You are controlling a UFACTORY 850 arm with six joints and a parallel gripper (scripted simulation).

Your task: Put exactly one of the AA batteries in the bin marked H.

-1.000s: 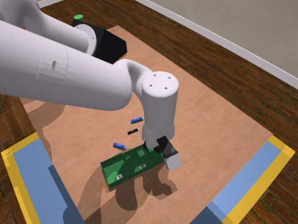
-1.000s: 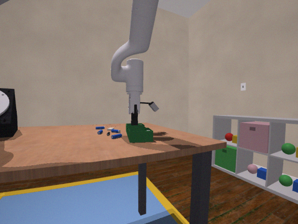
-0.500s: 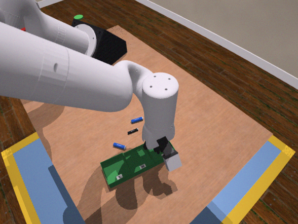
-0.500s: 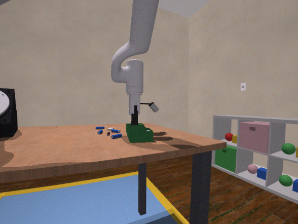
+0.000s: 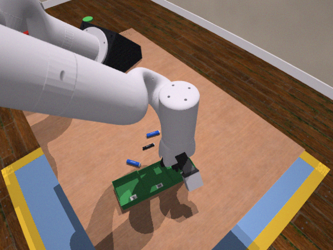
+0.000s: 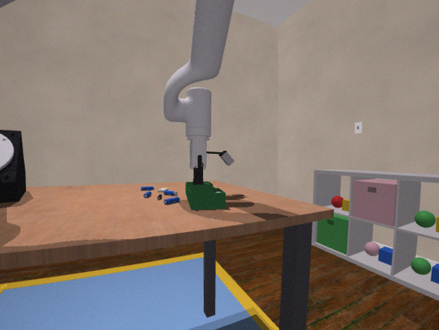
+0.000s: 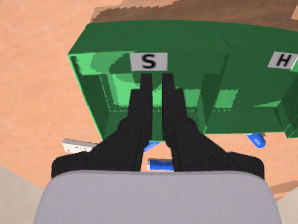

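Observation:
A green row of bins [image 5: 126,204] [image 6: 206,201] [image 7: 200,38] stands on the wooden table. In the wrist view one compartment bears the label S [image 7: 148,62] and the one to its right the label H [image 7: 282,60]. My gripper [image 6: 198,178] [image 7: 157,86] points straight down with its tips at the rim of the S compartment. The fingers are slightly open and nothing shows between them. Blue AA batteries [image 5: 153,133] [image 5: 133,162] [image 6: 172,201] [image 7: 257,139] lie on the table just behind the bins. A small black battery [image 5: 148,146] [image 6: 160,196] lies among them.
A small white flat thing [image 6: 163,190] [image 7: 76,144] lies by the batteries. The black robot base [image 5: 122,51] [image 6: 11,168] stands at the table's far end. A shelf with toys [image 6: 373,216] stands on the floor beyond the table edge.

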